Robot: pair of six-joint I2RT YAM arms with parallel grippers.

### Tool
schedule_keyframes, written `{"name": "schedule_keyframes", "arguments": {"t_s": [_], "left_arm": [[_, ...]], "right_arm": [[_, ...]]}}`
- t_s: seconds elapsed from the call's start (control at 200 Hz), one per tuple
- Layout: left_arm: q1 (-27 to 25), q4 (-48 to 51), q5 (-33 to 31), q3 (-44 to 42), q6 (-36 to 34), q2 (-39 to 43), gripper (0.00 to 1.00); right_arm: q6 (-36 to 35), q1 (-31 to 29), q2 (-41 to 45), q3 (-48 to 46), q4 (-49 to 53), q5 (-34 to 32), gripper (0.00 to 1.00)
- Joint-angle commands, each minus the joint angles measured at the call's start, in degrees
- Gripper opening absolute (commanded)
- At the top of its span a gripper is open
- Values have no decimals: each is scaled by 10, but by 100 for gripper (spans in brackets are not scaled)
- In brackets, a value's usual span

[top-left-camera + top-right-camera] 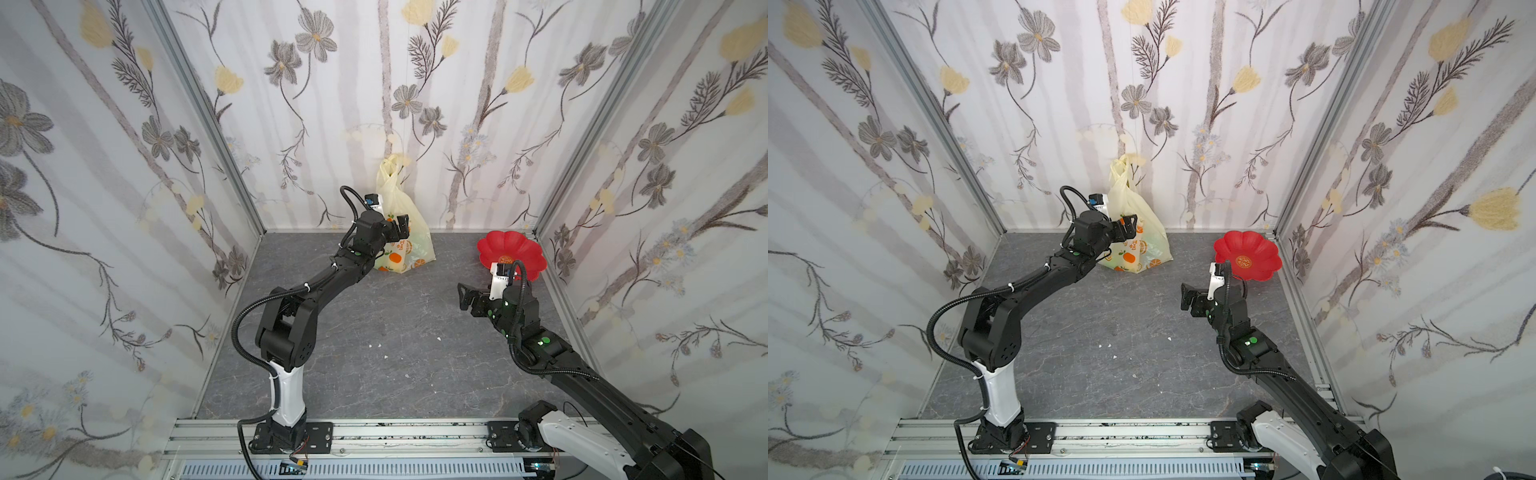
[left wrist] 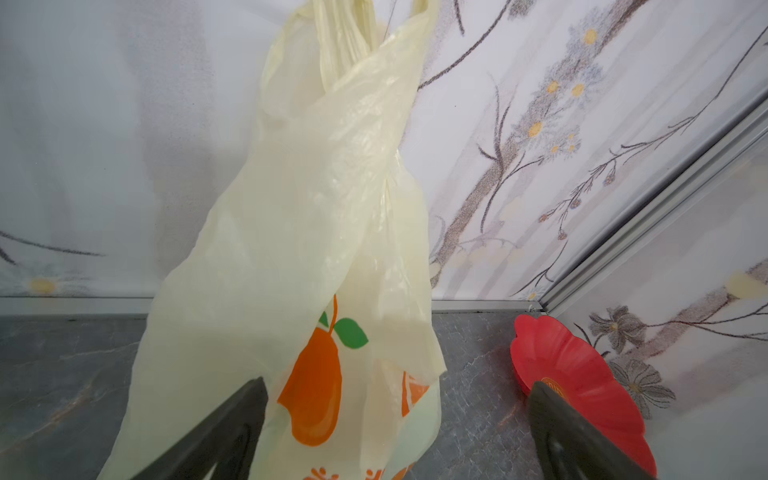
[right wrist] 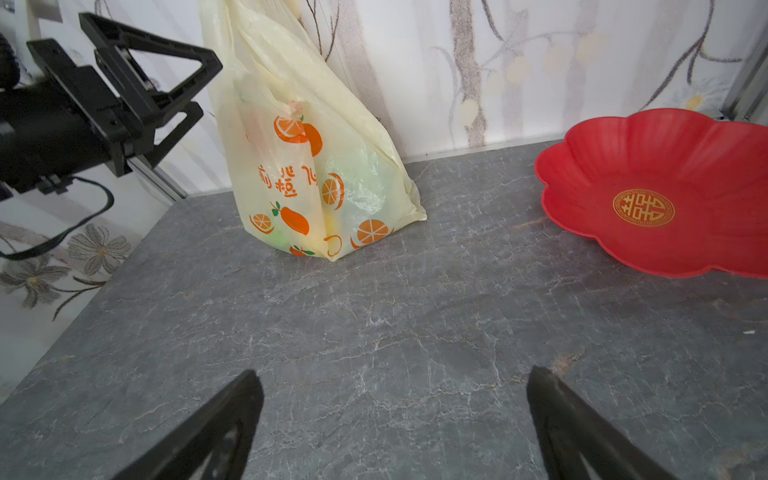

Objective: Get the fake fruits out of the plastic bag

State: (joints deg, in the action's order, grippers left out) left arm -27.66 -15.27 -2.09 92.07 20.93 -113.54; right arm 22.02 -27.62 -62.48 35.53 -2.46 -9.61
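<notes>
Bag stands on the table by the back wall, handles up, with fruits showing only as faint green and yellow shapes through its film. Left claw is spread wide at the bag's side, gripping nothing. Right claw hangs just as wide above the table, near the red plate.

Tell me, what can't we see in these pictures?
- Fake fruits: only faint green blurs through the plastic bag, right wrist view; kinds and number unclear.
- Bag handles: cut off by the left wrist view's edge.
- Red plate: near rim hidden behind the right arm, both top views.
</notes>
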Motion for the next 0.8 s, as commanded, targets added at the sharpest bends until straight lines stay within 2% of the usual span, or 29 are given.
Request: {"name": "schedule_keyframes", "arguments": {"t_s": [0.0, 0.095, 0.14, 0.3, 0.58, 0.684, 0.799], "left_arm": [[4, 25, -21, 63, -13, -44, 100], [13, 41, -42, 103, 9, -80, 100], [18, 41, -41, 110, 20, -90, 94], [31, 40, -29, 122, 25, -116, 55], [60, 36, 48, 145, 74, -141, 0], [56, 17, 63, 114, 84, -117, 0], [46, -33, 72, 24, 94, -65, 0]], "right_arm": [[3, -1, 7, -24, -19, -19, 100], [1, 0, 9, -39, -22, -22, 100], [0, 0, 8, -43, -20, -25, 100], [-8, 0, 3, -46, -10, -31, 100], [-11, 0, -2, -44, -5, -38, 100], [-8, 0, -3, -35, -6, -30, 100], [-4, 0, -5, -21, -14, -16, 100]]}}
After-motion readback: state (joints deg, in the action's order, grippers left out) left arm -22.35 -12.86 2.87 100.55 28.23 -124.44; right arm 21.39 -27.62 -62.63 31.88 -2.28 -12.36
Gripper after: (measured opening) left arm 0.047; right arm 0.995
